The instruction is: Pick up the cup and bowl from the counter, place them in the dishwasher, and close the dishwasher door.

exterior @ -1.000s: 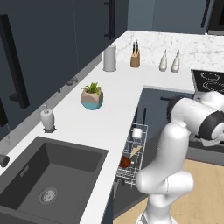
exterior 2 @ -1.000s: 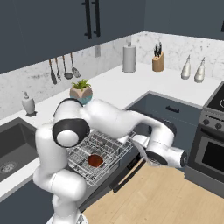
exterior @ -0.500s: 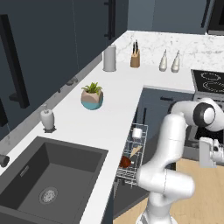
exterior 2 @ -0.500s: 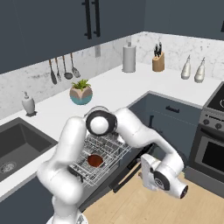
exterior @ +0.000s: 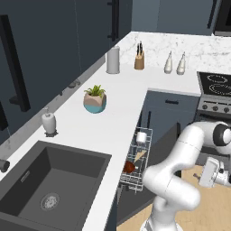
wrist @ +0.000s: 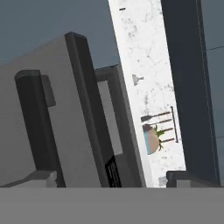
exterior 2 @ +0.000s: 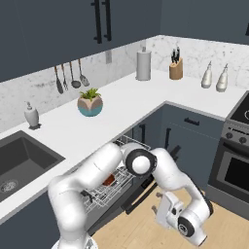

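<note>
the small white cylindrical cup with a reddish-pink rim (exterior: 141,136) and the dark reddish-brown shallow bowl (exterior: 129,167) are seen already loaded in the pull-out white wire rack (exterior: 135,163) of the under-counter dishwasher (exterior 2: 104,190), at lower centre of the left base view, so the closing of the door is judged to be the step in hand. the two-finger gripper (exterior 2: 166,214) of the white arm is carried low at lower right of the right base view, its jaws spread wide with nothing held. the flat dark blue-grey drop-down door (exterior 2: 139,193) is shown lowered beside it; the next move is judged to call for the rack being pushed in and the panel being lifted from beneath. the long plain white countertop (exterior: 115,113) is shown bearing a teal-and-beige plant pot (exterior: 95,100) left of centre, above a dark sink (exterior: 49,184), over a pale wooden floor (exterior 2: 141,231).
</note>
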